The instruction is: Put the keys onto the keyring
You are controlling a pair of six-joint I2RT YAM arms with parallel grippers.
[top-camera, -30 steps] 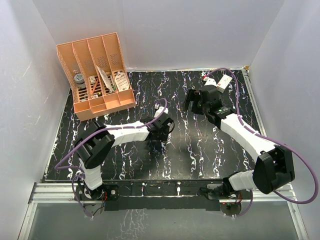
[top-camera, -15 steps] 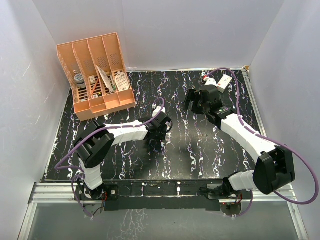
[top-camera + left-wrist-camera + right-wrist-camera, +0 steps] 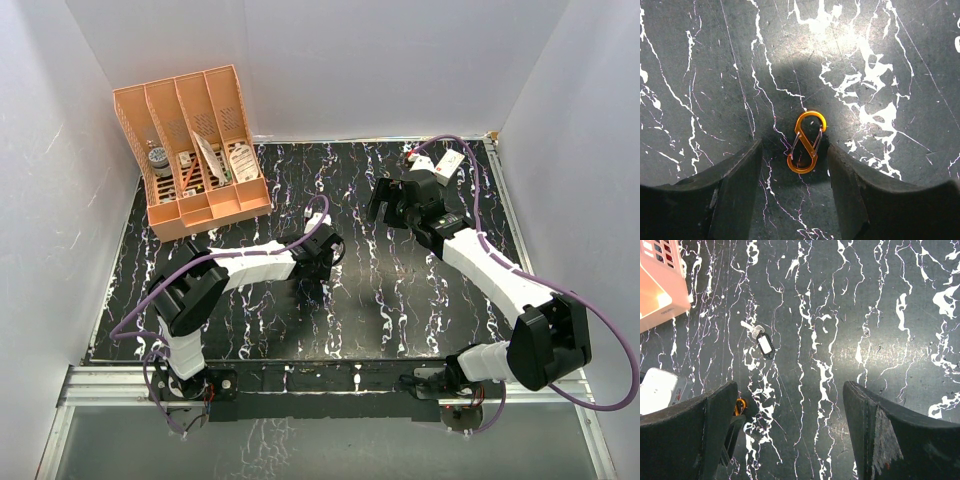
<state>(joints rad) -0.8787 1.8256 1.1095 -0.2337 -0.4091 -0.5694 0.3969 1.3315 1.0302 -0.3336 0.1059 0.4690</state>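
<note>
The peach-orange slotted plastic organizer [image 3: 190, 150] stands at the far left corner of the black white-veined marble-pattern counter [image 3: 400, 300].

Left end effector [image 3: 795, 150]: positioned low over the counter near its centre. The jaws are spread and stand one on each side of the small orange S-shaped metal clip keyring [image 3: 806, 142]. The keyring lies flat on the counter, with a narrow gap visible between it and each finger [image 3: 735, 195]. Nothing is pinched.

The keys [image 3: 762, 342], a small black tag with a pale face and a clear attachment, lie flat on the counter near the keyring and are not joined to it.

Right end effector [image 3: 790, 390]: raised above the counter, jaws spread wide, with bare counter between them.

A white rectangular box with a red mark [image 3: 448, 163] lies at the far right corner.
</note>
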